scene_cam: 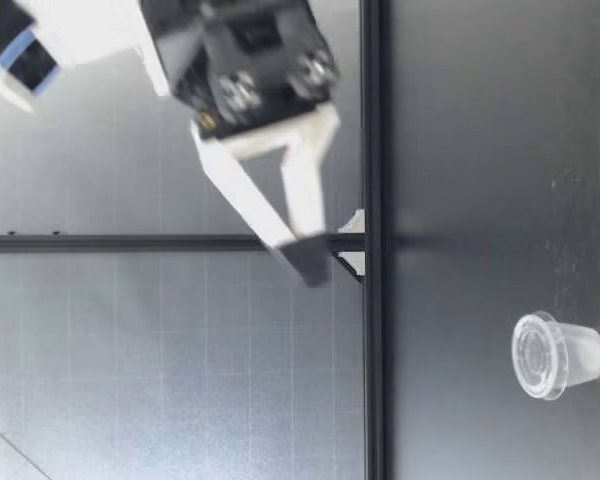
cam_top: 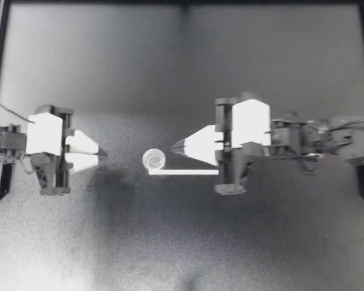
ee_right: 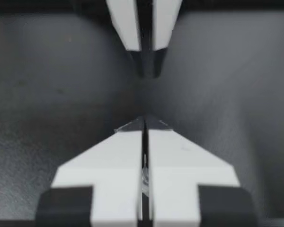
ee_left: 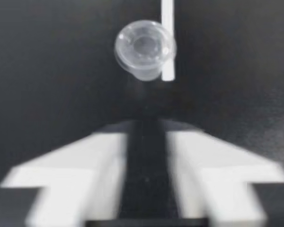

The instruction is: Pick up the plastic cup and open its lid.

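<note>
My right end effector [cam_top: 177,147] has its two fingers pressed flat together with nothing between them, its tip near the cup [cam_top: 153,160] but apart from it. My left end effector [cam_top: 100,155] stands farther off on the cup's other side, pointing straight at it, with a narrow gap between its fingers [ee_left: 94,161], also empty. In the low view an end effector [scene_cam: 310,262] that I cannot assign to an arm hangs well above the surface [cam_top: 230,242].

I judge the task not yet begun. The cup stands upright on the surface, ungripped, with its lid [scene_cam: 532,356] seated on top; picking it up and taking off the lid are both left to do.

The fingers are white, flat-sided wedges that taper to dark tips. The cup is small, of clear, slightly cloudy plastic, round, and tapers toward its base; the lid makes a wider, ridged rim. It stands at the end of a thin, straight white strip [cam_top: 183,172] that lies flat. The surface is dark, matte and faintly grained.
</note>
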Controlling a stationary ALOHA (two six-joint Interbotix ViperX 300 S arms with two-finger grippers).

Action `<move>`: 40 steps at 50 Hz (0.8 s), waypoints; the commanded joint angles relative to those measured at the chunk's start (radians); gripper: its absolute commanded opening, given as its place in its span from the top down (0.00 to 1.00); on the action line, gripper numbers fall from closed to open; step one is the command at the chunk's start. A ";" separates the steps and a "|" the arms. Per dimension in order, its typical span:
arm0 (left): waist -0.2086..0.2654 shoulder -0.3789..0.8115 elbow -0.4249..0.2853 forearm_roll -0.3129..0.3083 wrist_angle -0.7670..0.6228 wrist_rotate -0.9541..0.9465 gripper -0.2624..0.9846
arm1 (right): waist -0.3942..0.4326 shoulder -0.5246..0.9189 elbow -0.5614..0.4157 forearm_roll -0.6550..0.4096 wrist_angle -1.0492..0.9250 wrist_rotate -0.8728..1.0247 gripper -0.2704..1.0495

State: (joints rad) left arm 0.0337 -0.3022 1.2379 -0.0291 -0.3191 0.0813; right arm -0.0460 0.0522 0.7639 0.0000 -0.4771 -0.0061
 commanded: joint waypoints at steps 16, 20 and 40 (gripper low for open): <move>0.002 0.255 -0.074 0.005 -0.245 0.012 0.34 | -0.012 0.092 -0.112 -0.002 0.100 0.000 0.93; 0.002 0.299 -0.078 0.005 -0.307 0.009 0.34 | -0.012 0.107 -0.124 -0.002 0.120 0.000 0.93; -0.002 0.431 -0.153 0.020 -0.371 0.003 0.35 | -0.012 0.183 -0.167 -0.002 0.170 0.000 0.93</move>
State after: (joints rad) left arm 0.0337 0.1273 1.1045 -0.0138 -0.6750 0.0844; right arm -0.0522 0.2424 0.6182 0.0000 -0.3083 -0.0061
